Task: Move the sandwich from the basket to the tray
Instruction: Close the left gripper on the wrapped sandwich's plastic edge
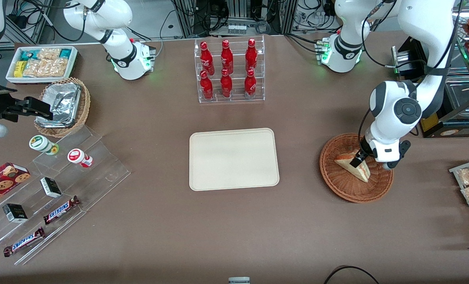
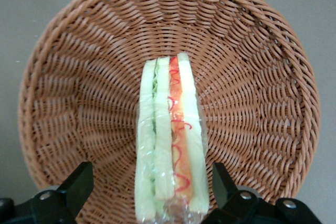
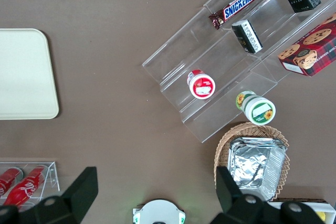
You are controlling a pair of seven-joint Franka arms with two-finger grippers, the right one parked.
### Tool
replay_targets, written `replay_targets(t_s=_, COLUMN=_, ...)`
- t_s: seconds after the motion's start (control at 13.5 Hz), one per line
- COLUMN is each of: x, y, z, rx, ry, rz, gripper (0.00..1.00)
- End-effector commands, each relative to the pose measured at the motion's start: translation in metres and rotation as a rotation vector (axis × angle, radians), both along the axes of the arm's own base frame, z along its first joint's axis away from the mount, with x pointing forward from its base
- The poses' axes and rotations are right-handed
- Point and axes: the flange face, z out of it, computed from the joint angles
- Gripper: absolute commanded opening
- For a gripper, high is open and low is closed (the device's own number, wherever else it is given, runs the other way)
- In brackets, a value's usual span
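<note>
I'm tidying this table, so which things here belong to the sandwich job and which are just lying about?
Job: sandwich, basket, tray, gripper open astride the sandwich in the basket.
Lying about: red bottles, Snickers bars, foil containers, cookie box.

Hidden and cropped parts

The sandwich is partly covered by the gripper in the front view; its near end and the fingers are cut off in the wrist view, as is the basket rim.

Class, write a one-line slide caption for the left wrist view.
Open end effector straddling the clear-wrapped triangular sandwich in the round reddish-brown wicker basket.
</note>
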Motion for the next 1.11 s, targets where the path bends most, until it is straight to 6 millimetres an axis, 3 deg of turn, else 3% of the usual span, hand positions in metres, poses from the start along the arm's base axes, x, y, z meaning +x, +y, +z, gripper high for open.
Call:
replay_targets(t_s=0.0, x=0.001, y=-0.006, z=-0.012, rx=-0.001, ry=-0.029, rz=0.007, gripper=1.0)
replay_targets(t_s=0.22, x=0.0, y=-0.007, z=-0.016, rx=-0.001, ry=-0.023, rz=0.006, gripper=0.98)
replay_targets(t_s=0.3, x=0.0, y=-0.008, z=-0.016, rx=-0.001, ry=-0.023, rz=0.004, gripper=0.65)
replay_targets(t_s=0.37, x=0.0, y=-0.008, z=-0.015, rx=-0.001, ry=-0.023, rz=0.004, gripper=0.23)
replay_targets(t_s=0.44, x=0.001, y=-0.009, z=-0.014, rx=-0.001, ry=-0.024, rz=0.003, gripper=0.0)
replay_targets(t_s=0.74, x=0.008, y=-0.012, z=0.003, rx=0.001, ry=-0.036, rz=-0.004, gripper=0.0)
replay_targets(t_s=0.89, x=0.023, y=-0.016, z=0.034, rx=0.024, ry=0.015, rz=-0.018, gripper=0.0)
replay_targets(t_s=1.04, x=0.042, y=-0.045, z=0.08, rx=0.045, ry=0.059, rz=-0.058, gripper=0.0)
